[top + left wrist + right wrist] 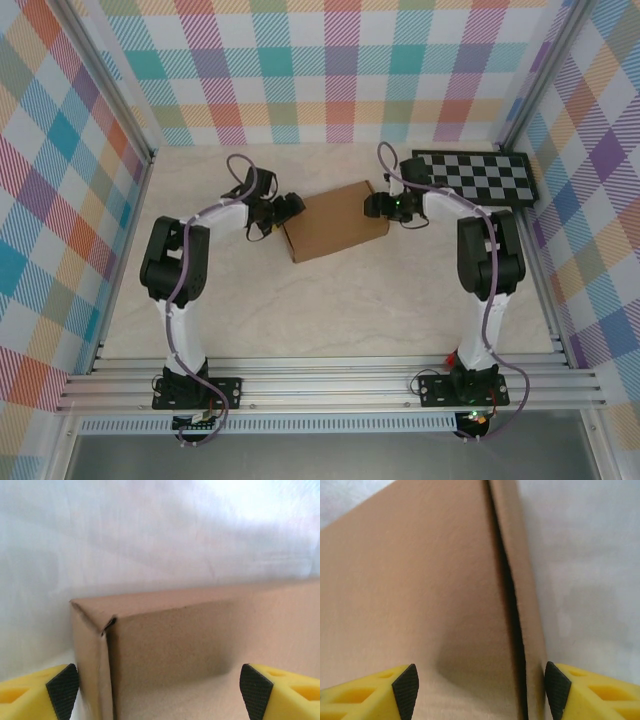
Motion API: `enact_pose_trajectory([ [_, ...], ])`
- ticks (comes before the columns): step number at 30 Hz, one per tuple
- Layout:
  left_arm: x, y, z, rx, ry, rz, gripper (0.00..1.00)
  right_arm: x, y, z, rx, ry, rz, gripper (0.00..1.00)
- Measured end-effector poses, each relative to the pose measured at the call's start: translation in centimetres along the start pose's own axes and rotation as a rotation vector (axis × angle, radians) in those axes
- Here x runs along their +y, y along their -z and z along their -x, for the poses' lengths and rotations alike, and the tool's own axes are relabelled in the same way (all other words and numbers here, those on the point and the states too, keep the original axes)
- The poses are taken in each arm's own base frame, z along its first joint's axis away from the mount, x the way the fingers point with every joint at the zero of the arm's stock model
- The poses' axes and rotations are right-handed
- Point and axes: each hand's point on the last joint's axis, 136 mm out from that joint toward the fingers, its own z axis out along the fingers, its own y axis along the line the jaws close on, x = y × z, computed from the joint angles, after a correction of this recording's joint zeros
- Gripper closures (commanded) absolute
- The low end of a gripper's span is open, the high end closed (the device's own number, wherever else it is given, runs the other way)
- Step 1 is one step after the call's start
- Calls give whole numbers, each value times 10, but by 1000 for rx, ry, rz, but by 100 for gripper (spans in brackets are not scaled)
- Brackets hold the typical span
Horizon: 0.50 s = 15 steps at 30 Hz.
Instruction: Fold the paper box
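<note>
The paper box (335,220) is a closed, shallow brown cardboard box lying at an angle in the middle of the table. My left gripper (290,208) is at its left end, open. In the left wrist view the box's corner and side wall (200,640) stand between and just beyond the spread yellow fingers (35,692). My right gripper (385,207) is at the box's right end, open. In the right wrist view the box's brown face (420,580) and a dark seam along its edge lie between the spread fingers (590,690), which are not pinching it.
A black-and-white checkerboard panel (478,176) lies at the back right, just behind the right arm. Plaid walls (60,200) close in the table on the left, back and right. An aluminium rail (330,385) runs along the near edge.
</note>
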Motion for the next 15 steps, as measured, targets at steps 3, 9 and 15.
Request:
enact_pose_trajectory([
  [3,4,-5,26,-18,-13,-2,14,13,1,-22,14,-28,18,30],
  [9,29,0,55,-31,-23,21,14,14,11,-43,10,-59,-12,28],
  [15,95,66,56,-112,-27,130,12,-8,90,-17,-199,-9,-123,20],
])
